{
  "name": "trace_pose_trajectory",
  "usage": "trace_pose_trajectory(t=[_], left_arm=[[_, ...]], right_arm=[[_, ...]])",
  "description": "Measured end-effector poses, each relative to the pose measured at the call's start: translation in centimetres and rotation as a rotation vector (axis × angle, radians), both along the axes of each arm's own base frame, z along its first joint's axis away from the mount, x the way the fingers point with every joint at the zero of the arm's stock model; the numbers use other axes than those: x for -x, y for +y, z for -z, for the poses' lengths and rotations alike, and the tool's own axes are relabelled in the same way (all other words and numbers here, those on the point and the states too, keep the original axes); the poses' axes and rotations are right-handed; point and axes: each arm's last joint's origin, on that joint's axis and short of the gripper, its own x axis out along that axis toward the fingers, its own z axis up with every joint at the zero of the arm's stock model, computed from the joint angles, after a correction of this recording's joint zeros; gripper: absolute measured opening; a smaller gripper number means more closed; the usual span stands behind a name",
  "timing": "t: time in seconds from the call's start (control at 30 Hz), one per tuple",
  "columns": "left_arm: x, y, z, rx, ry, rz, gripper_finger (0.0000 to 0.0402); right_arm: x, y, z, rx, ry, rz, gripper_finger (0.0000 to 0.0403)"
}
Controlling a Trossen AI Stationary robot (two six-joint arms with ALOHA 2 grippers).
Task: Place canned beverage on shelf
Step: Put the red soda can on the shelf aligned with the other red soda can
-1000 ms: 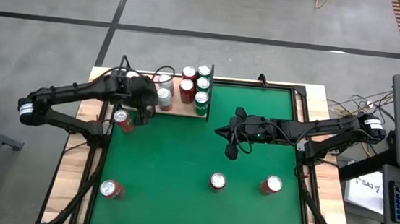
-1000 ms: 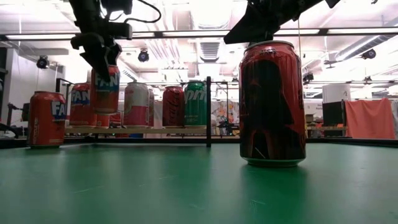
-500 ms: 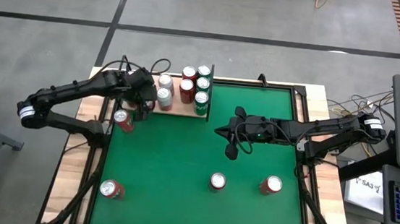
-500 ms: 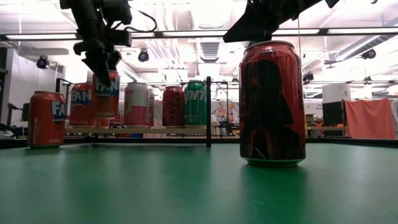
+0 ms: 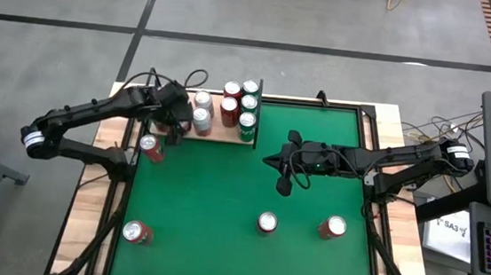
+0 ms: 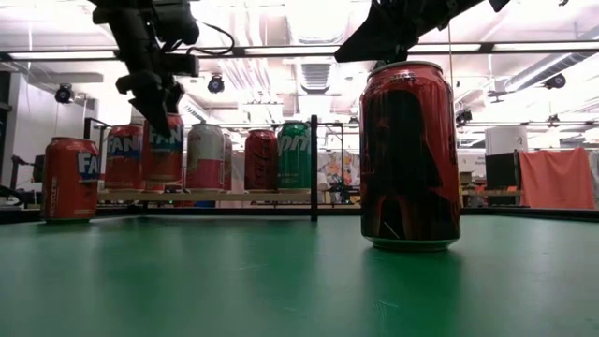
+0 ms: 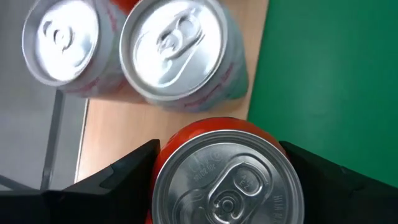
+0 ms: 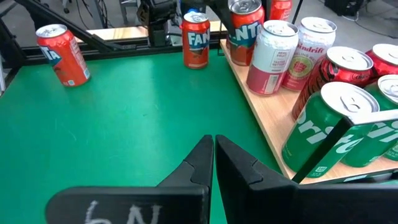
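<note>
An orange Fanta can (image 7: 227,180), seen in the low view (image 6: 164,150) too, hangs upright in my left gripper (image 5: 173,124) over the left end of the pale wood shelf (image 5: 219,136). Its bottom is level with the cans standing on the shelf. I cannot tell whether it touches the wood. Several white, red and green cans (image 5: 230,108) stand on the shelf. My right gripper (image 8: 213,147) is shut on nothing, held above the table's middle (image 5: 270,162). My left gripper pinches the can's upper wall (image 7: 163,155), just under the rim, between its two fingers (image 7: 134,168) on opposite sides. The fingers come from above, slanting down. The can stays upright below them, its lid showing between the fingers.
Another Fanta can (image 5: 151,147) stands on the green felt just beside the shelf's left end, and a third (image 5: 136,231) at the near left. Two more cans (image 5: 267,221) (image 5: 334,226) stand near the front. A black upright rod (image 6: 314,168) marks the shelf's right end.
My left gripper has carried the Fanta can down and toward the shelf. The can now hangs lower, level with the shelf's cans and next to them, still upright.
</note>
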Motion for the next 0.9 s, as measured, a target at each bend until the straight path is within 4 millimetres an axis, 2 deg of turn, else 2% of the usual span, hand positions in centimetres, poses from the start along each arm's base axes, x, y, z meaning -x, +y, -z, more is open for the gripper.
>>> trace_pose_trajectory(t=[0.9], left_arm=[[0.3, 0.6, 1.1, 0.011, -0.017, -0.044, 0.0287]], right_arm=[[0.0, 0.0, -0.1, 0.011, -0.01, -0.005, 0.0009]])
